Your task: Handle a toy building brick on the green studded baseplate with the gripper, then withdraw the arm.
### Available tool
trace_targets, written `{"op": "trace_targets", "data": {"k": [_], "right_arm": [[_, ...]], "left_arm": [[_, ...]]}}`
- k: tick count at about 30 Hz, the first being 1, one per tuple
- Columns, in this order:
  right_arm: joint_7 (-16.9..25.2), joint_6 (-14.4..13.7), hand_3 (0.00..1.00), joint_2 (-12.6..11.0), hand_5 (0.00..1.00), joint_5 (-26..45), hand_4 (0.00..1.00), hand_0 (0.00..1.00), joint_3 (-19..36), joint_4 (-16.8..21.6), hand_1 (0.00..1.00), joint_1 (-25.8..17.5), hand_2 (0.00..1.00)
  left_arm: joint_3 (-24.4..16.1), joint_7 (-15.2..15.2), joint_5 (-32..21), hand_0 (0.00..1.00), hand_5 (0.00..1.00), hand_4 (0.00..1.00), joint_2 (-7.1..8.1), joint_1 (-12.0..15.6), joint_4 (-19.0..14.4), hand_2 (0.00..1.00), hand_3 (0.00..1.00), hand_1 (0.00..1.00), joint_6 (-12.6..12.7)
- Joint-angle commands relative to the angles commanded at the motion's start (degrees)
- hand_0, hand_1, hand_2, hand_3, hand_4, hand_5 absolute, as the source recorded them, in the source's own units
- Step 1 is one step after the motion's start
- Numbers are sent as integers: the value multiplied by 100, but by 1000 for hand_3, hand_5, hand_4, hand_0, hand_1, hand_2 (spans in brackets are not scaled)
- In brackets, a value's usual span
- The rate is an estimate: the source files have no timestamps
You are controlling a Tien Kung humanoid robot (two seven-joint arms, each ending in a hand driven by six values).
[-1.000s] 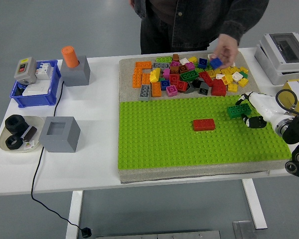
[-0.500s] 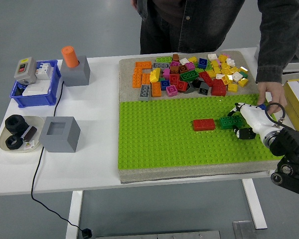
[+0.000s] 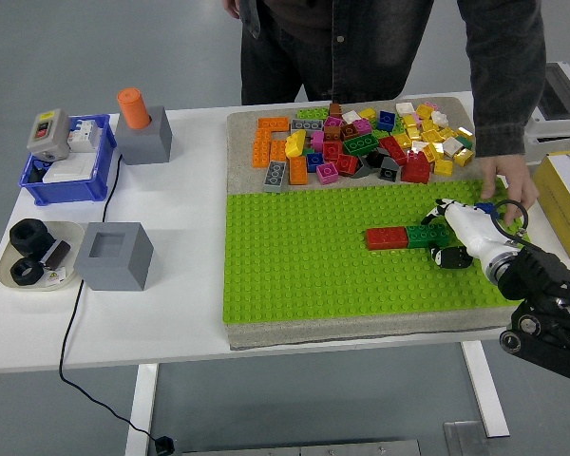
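Observation:
A green brick (image 3: 426,235) sits on the green studded baseplate (image 3: 304,266), its left end against a red brick (image 3: 387,237) near the plate's middle right. My right hand (image 3: 446,237), white-fingered on a black arm, comes in from the lower right and its fingers are open around the green brick's right end. My left arm is out of view. A person stands at the far side; one hand (image 3: 505,180) rests at the plate's right edge, just behind my hand.
A heap of loose coloured bricks (image 3: 370,142) lies on the grey board behind the baseplate. At the left stand a grey block with an orange peg (image 3: 142,128), a grey hollow block (image 3: 114,255), a blue bin (image 3: 66,161) and a tray of black parts (image 3: 36,255). A yellow box (image 3: 565,199) is at the right edge.
My right hand carried the green brick left and down from the plate's upper right to beside the red brick. The person's hand left the brick pile and came to the plate's right edge.

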Motion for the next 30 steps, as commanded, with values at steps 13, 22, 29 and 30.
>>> {"op": "trace_targets", "data": {"k": [13,22,29,30], "right_arm": [[58,-8,593,-2,62,93,540,998,-69,-12,979,11,975],[107,-16,632,-23,57,147,553,998,-107,18,977,23,976],[121,2,689,-53,101,179,559,998,-127,57,979,35,990],[123,3,689,-57,101,182,559,998,-127,61,979,36,990]], "left_arm": [[3,-5,-1,813,618,953,3,-1,-1,843,892,848,3],[3,-12,3,813,618,953,9,-1,1,842,892,848,4],[0,-12,3,812,620,953,14,-2,1,842,891,848,7],[0,-12,3,812,620,953,14,-2,1,842,891,848,7]]}}
